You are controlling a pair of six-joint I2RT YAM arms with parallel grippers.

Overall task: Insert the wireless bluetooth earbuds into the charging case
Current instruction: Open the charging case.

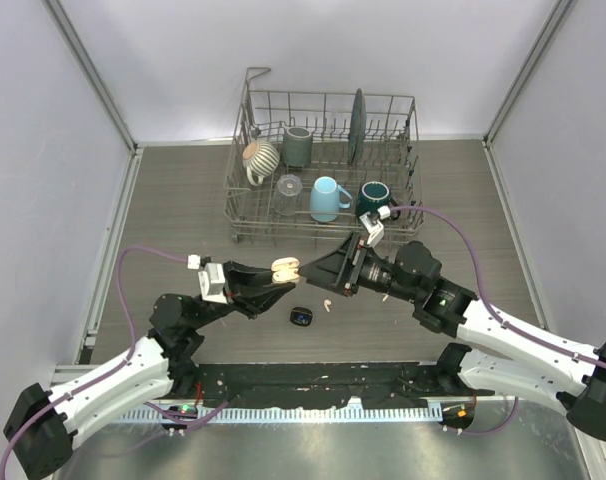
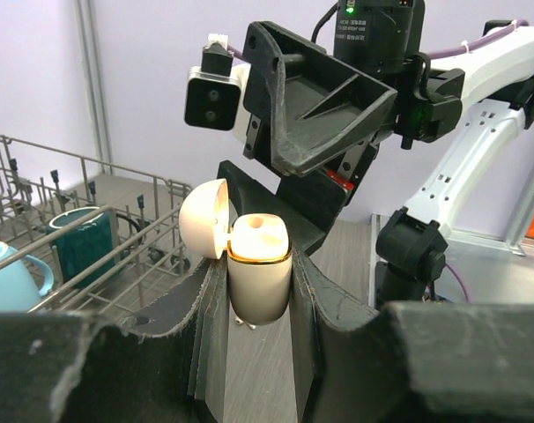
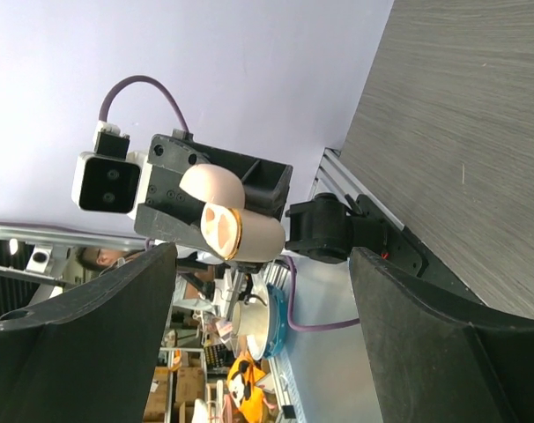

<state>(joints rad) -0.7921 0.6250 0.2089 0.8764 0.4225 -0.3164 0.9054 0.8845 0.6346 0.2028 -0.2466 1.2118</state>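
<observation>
My left gripper (image 1: 283, 279) is shut on the cream-pink charging case (image 1: 285, 266) and holds it above the table with its lid open. In the left wrist view the case (image 2: 260, 273) stands upright between the fingers (image 2: 315, 291), lid (image 2: 203, 218) swung to the left. My right gripper (image 1: 323, 272) is open and empty, facing the case from the right at close range; the case (image 3: 249, 233) shows between its spread fingers (image 3: 91, 317). One pale earbud (image 1: 326, 303) lies on the table below the grippers. A small black case (image 1: 301, 317) lies beside it. I cannot make out the black earbuds.
A wire dish rack (image 1: 245, 215) stands at the back with a striped mug (image 1: 261, 155), a grey mug (image 1: 297, 145), a light blue mug (image 1: 327, 199), a dark teal mug (image 1: 373, 197), a glass (image 1: 289, 186) and a plate (image 1: 357, 125). White walls enclose three sides.
</observation>
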